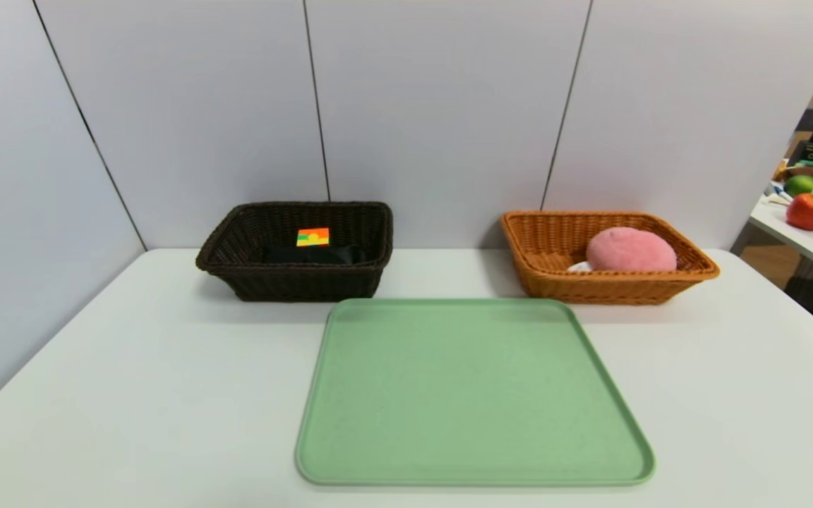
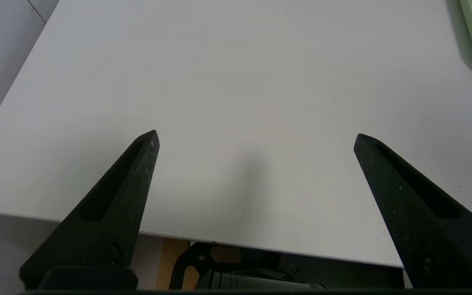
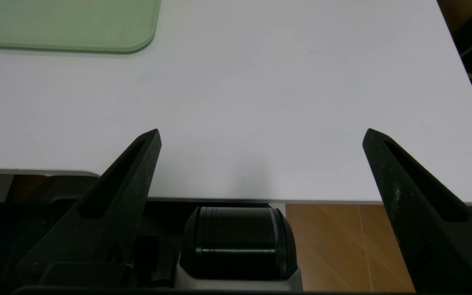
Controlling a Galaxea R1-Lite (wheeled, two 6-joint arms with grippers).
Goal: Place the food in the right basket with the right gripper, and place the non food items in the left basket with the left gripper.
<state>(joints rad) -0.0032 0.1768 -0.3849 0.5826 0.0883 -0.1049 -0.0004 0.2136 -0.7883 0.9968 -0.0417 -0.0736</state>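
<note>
Tray (image 1: 473,395) is seen bare at the table's (image 1: 131,395) centre, pale green, with 2 baskets set just behind it. Dark brown basket (image 1: 297,252) sits behind the tray's left corner; a black item (image 1: 315,255) with an orange, green and yellow label (image 1: 312,237) is seen inside it. Orange basket (image 1: 607,257) sits behind the tray's right corner; a pink round plush item (image 1: 630,250) is held in it, with a small white piece (image 1: 580,267) touching its left side.

Left gripper (image 2: 256,137) is held over the table's near edge, left of the tray, fingers (image 2: 137,172) spread wide with nothing between them. Right gripper (image 3: 260,135) is held over the near edge to the right of the tray, fingers (image 3: 133,172) likewise spread wide and unloaded. Neither gripper is caught by the head view.

An apple (image 1: 809,210) and a green fruit (image 1: 801,184) are seen on a separate table at far right.
</note>
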